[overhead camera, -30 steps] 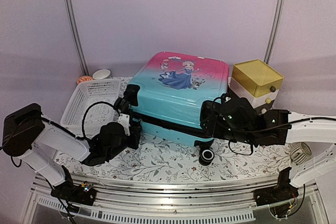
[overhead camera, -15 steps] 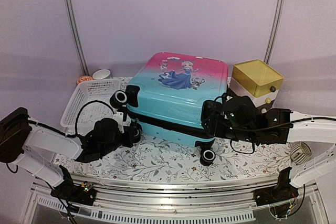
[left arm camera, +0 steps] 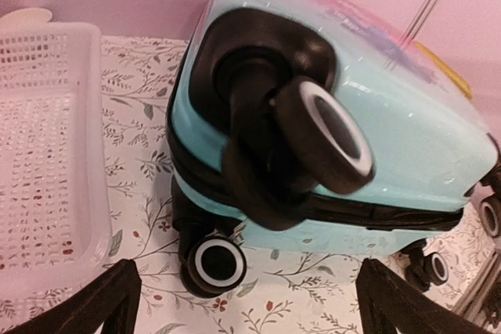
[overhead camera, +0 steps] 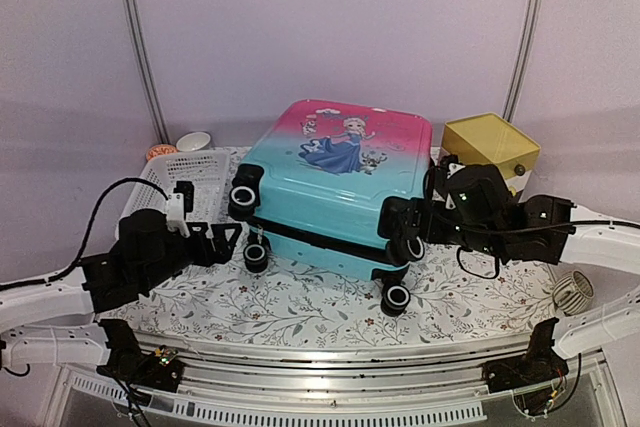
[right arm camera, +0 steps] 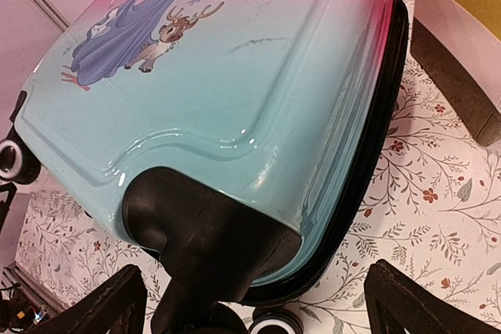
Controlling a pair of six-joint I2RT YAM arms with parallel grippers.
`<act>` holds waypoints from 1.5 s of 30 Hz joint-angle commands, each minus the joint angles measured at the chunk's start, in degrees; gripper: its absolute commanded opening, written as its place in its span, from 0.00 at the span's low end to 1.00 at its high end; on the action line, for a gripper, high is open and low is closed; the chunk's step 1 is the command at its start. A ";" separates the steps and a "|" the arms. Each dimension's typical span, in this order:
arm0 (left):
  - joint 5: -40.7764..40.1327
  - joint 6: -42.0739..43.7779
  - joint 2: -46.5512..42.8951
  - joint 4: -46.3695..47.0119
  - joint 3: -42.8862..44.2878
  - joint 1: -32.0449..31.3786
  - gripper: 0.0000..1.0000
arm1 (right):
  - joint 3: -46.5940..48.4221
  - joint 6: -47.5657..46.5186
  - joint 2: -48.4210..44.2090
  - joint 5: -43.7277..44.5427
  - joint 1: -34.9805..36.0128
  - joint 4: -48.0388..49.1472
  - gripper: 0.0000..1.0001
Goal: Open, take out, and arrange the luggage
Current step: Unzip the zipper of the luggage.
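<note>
The luggage [overhead camera: 340,182] lies flat on the flowered cloth with its lid down, the princess print facing up and its wheels toward me. My left gripper [overhead camera: 225,242] stands open just left of the near-left wheels, touching nothing. In the left wrist view the luggage [left arm camera: 391,115] fills the upper frame, and one wheel [left arm camera: 213,265] sits ahead of the wide-open left gripper [left arm camera: 249,303]. My right gripper [overhead camera: 400,225] is open at the near-right wheel corner. The right wrist view shows the luggage [right arm camera: 235,76] with its black wheel housing between the spread fingers of the right gripper [right arm camera: 258,303], which hold nothing.
A white perforated basket [overhead camera: 165,197] stands left of the luggage, close to my left arm. A yellow-topped box [overhead camera: 490,152] sits right behind my right wrist. A white bowl [overhead camera: 193,140] rests at the back left. A small round white object [overhead camera: 565,292] lies at the near right.
Both grippers have opened wide. The left arm has pulled back to the left, away from the luggage's corner. The right gripper has drawn back slightly to the right.
</note>
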 commanded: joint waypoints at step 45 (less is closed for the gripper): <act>44.15 14.44 16.59 -17.26 23.48 26.17 0.98 | 2.18 -9.37 3.40 -29.83 -18.48 8.85 0.99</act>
